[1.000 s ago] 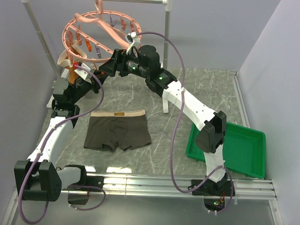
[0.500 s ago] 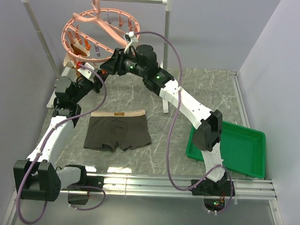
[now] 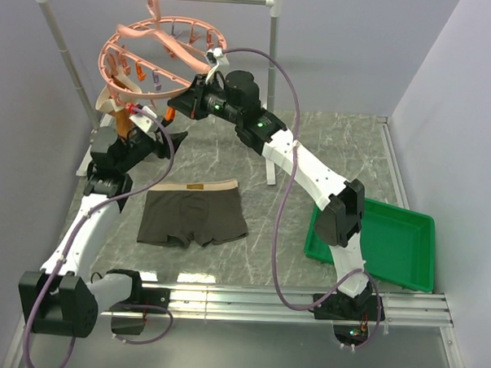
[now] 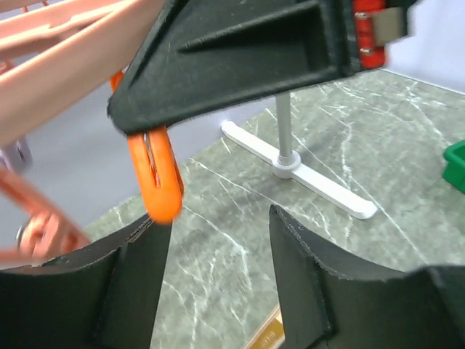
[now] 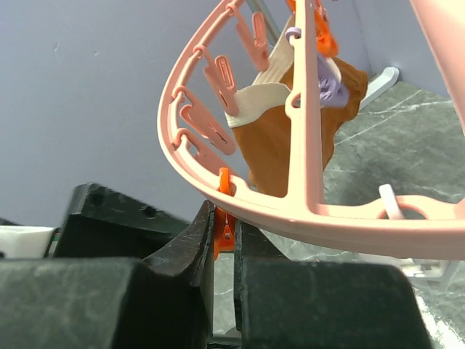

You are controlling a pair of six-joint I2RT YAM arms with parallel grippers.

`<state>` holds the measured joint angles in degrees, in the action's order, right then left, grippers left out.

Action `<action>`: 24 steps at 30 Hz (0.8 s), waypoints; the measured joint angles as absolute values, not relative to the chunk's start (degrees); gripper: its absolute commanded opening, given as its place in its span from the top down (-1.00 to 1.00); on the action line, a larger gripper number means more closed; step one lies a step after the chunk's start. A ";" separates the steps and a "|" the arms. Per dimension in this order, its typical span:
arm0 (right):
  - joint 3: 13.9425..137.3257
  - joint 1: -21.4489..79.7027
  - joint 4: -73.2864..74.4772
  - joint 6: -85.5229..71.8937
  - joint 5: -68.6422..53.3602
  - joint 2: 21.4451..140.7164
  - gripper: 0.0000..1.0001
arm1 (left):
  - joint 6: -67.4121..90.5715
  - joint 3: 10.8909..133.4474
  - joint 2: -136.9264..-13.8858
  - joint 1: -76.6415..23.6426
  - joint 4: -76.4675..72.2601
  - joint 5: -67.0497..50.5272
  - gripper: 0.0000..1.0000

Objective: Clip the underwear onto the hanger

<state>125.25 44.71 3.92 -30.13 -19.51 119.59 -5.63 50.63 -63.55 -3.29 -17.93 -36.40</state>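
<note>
Top external view: a small orange-brown garment [image 3: 118, 107] hung clipped at the left of the hanger [image 5: 341, 222], so the arms likely worked a free clip further round. The left gripper [image 4: 212, 218] sat under the ring, fingers apart and holding nothing, probably ready to fetch cloth. The right gripper [image 5: 225, 243] was pinched together on 1 orange clip [image 5: 224, 227] at the rim, likely steadying it. The underwear [image 3: 194, 214] lay flat on the table [image 3: 329, 147], not yet clipped.
</note>
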 measured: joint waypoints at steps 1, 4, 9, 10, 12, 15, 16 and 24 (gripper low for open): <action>125.25 44.64 3.79 -30.13 -19.51 119.59 1.00 | -5.04 50.30 -62.61 -3.03 -17.17 -36.56 -0.25; 125.25 44.40 3.57 -30.09 -19.53 119.59 1.00 | -2.46 49.08 -57.89 -1.02 -13.98 -37.15 -0.28; 125.23 44.21 3.44 -29.28 -19.51 119.59 1.00 | 0.27 48.29 -48.60 5.39 -4.75 -38.33 -0.37; 125.21 44.18 3.40 -29.08 -19.53 119.59 1.00 | 0.62 47.94 -47.20 6.72 -3.14 -38.61 -0.35; 125.21 44.01 3.42 -28.97 -19.59 119.59 1.00 | 0.67 47.18 -44.80 9.74 1.63 -39.86 -0.32; 125.16 43.88 3.40 -28.88 -19.79 119.59 1.00 | -0.71 46.70 -44.27 12.78 9.56 -40.66 -0.30; 125.16 43.86 3.40 -28.88 -19.81 119.59 1.00 | -1.28 46.68 -44.91 13.13 12.10 -40.62 -0.48; 125.16 43.83 3.40 -29.10 -20.18 119.59 1.00 | -3.62 46.59 -58.30 13.47 25.54 -30.46 -0.58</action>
<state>125.16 43.83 3.40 -29.10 -20.18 119.59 -3.62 46.59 -58.30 13.47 25.54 -30.46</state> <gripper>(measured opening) 0.190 0.787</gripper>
